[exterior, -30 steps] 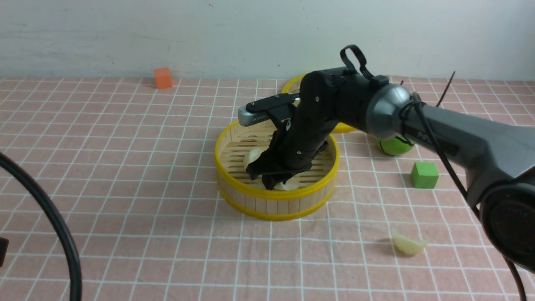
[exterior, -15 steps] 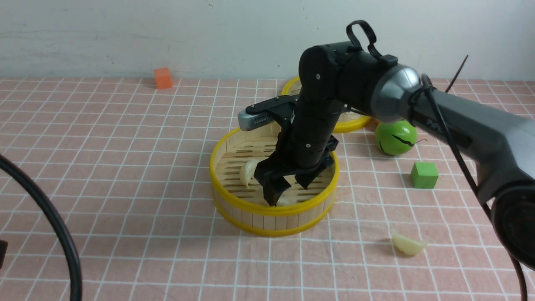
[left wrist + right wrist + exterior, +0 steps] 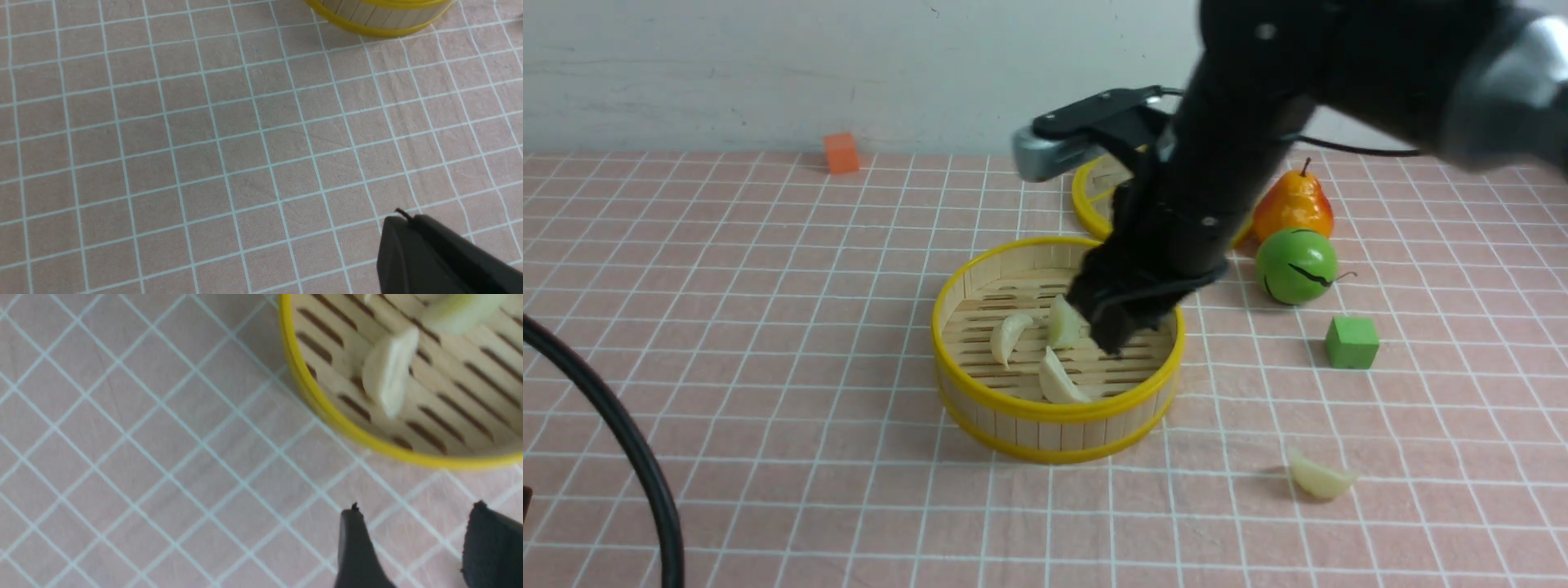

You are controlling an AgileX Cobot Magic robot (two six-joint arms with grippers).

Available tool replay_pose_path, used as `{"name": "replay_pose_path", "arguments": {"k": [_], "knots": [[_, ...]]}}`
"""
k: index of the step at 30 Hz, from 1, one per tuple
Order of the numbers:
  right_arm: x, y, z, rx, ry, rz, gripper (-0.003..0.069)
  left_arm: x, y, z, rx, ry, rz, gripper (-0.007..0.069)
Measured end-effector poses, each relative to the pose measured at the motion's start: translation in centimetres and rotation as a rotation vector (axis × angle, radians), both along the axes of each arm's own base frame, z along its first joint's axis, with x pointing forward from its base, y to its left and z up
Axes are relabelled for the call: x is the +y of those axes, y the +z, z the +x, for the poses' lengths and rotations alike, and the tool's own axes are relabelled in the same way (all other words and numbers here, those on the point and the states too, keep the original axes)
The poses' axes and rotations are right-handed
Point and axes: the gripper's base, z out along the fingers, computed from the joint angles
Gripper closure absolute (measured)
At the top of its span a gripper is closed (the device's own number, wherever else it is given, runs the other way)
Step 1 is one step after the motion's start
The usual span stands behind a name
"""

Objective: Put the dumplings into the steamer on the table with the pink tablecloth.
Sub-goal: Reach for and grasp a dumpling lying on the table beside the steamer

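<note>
The steamer [image 3: 1054, 410] stands mid-table on the pink tablecloth [image 3: 768, 327]. Three dumplings lie on its slatted floor: one at the left [image 3: 1006, 336], one in the middle [image 3: 1062, 321], one at the front [image 3: 1059, 380]. A fourth dumpling [image 3: 1319, 476] lies on the cloth to the front right. My right gripper [image 3: 1123, 327] hangs open and empty above the steamer's right side. In the right wrist view its open fingertips [image 3: 414, 506] are over cloth beside the rim [image 3: 310, 392] and a dumpling [image 3: 388, 377]. My left gripper [image 3: 398, 216] is shut and empty over bare cloth, well away from the steamer.
The flat woven lid [image 3: 1094, 192] lies behind the steamer. A pear [image 3: 1294, 204], a green ball [image 3: 1294, 265] and a green cube [image 3: 1352, 341] are to the right. An orange cube [image 3: 841, 153] is at the far left back. A black cable [image 3: 629, 441] curves at the left front.
My right gripper has lifted up out of the steamer and shifted right, open. It left a dumpling on the slats, so three now show inside.
</note>
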Motion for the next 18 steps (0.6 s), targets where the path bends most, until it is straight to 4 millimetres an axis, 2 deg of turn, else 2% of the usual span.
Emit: {"name": "replay_pose_path", "arguments": {"k": [1,2,3,4,5,6,7,9,12,13,14,18], "knots": [[-1.5,0.4,-0.9,0.001,-0.019,-0.007,0.0307,0.0,0.0,0.0,0.0,0.0,0.0,0.0638],[-3.7,-0.3,-2.3,0.037,-0.052,-0.035,0.0309,0.0,0.0,0.0,-0.001,0.0,0.0,0.0638],[-4.0,0.0,-2.4,0.026,-0.058,-0.028,0.0309,0.0,0.0,0.0,-0.002,0.0,-0.001,0.0638],[-5.8,-0.9,-3.4,0.043,-0.094,-0.046,0.0307,0.0,0.0,0.0,-0.006,0.0,-0.003,0.0638],[-6.4,-1.1,-3.7,0.041,-0.107,-0.047,0.0306,0.0,0.1,0.1,-0.009,0.0,-0.004,0.0638],[-8.4,-2.2,-4.5,0.014,-0.165,-0.04,0.029,-0.1,0.1,0.1,-0.02,0.0,-0.009,0.0638],[-9.5,-3.1,-4.9,0.008,-0.193,-0.041,0.0278,-0.1,0.2,0.2,-0.026,-0.001,-0.012,0.0638],[-10.2,-4.0,-5.0,-0.001,-0.209,-0.043,0.0263,-0.1,0.2,0.2,-0.032,-0.001,-0.014,0.0638],[-11.4,-7.3,-4.8,-0.034,-0.207,-0.073,0.0196,-0.1,0.3,0.2,-0.038,-0.001,-0.017,0.0638],[-11.4,-7.5,-4.7,-0.043,-0.204,-0.074,0.0188,-0.1,0.3,0.3,-0.04,-0.001,-0.018,0.0638],[-11.4,-8.8,-4.3,-0.056,-0.188,-0.088,0.0163,-0.1,0.3,0.3,-0.041,-0.001,-0.018,0.0638],[-11.2,-11.3,-2.9,-0.077,-0.152,-0.123,0.0139,-0.1,0.3,0.3,-0.041,-0.001,-0.018,0.0638]]}}
